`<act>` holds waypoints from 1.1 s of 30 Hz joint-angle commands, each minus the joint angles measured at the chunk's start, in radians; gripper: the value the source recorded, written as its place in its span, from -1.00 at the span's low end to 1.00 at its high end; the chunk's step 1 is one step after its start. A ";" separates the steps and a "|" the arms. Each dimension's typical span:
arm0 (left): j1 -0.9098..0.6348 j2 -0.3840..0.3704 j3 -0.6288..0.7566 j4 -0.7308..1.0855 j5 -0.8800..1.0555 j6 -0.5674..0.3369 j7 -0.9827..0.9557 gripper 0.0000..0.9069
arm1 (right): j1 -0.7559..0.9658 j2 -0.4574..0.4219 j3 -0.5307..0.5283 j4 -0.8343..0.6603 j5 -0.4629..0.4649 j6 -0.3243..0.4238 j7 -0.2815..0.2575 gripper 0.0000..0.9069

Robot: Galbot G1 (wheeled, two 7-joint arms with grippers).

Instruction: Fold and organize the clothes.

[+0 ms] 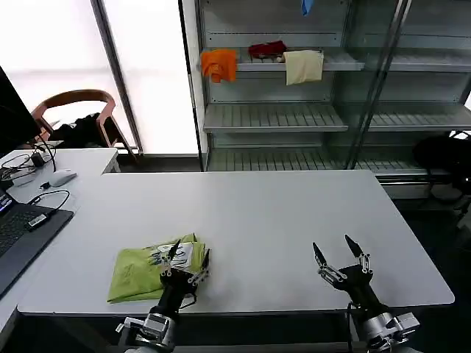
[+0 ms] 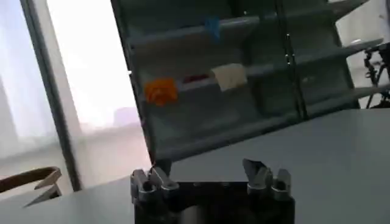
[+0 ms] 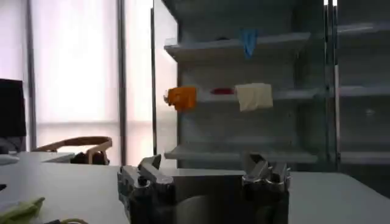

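Note:
The clothes are one lime yellow-green T-shirt (image 1: 140,271), lying folded into a small bundle near the front left edge of the white table (image 1: 280,209), its white print facing up. My left gripper (image 1: 190,251) stands open over the bundle's right edge, with nothing between its fingers (image 2: 256,170). My right gripper (image 1: 331,244) stands open over bare table at the front right, well apart from the shirt. In the right wrist view a corner of the shirt (image 3: 21,209) lies off to one side of the open right gripper (image 3: 201,163).
A laptop (image 1: 22,235), a mouse (image 1: 62,176) and cables sit on the desk at the left, with a wooden chair (image 1: 81,110) behind. The metal shelves at the back hold an orange cloth (image 1: 219,64), a dark red cloth (image 1: 266,49) and a cream cloth (image 1: 303,66).

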 commanded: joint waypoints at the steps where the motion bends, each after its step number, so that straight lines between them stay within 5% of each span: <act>1: -0.002 -0.006 0.087 -0.078 0.056 0.005 -0.047 1.00 | 0.000 0.002 -0.001 0.002 -0.003 -0.001 0.001 1.00; 7: 0.027 0.035 -0.085 -0.166 -0.067 0.055 -0.073 1.00 | -0.005 -0.004 0.011 0.003 0.000 0.002 0.001 1.00; 14: 0.168 0.158 -0.539 -0.052 -0.471 0.171 -0.028 1.00 | -0.004 -0.015 0.021 -0.007 0.012 0.004 0.001 1.00; 22: 0.148 0.114 -0.570 0.059 -0.628 0.302 -0.013 1.00 | 0.015 -0.012 0.002 -0.010 0.005 -0.003 0.004 1.00; 33: 0.086 0.067 -0.558 0.046 -0.733 0.337 0.038 1.00 | 0.008 -0.009 0.002 -0.013 0.003 0.002 0.003 1.00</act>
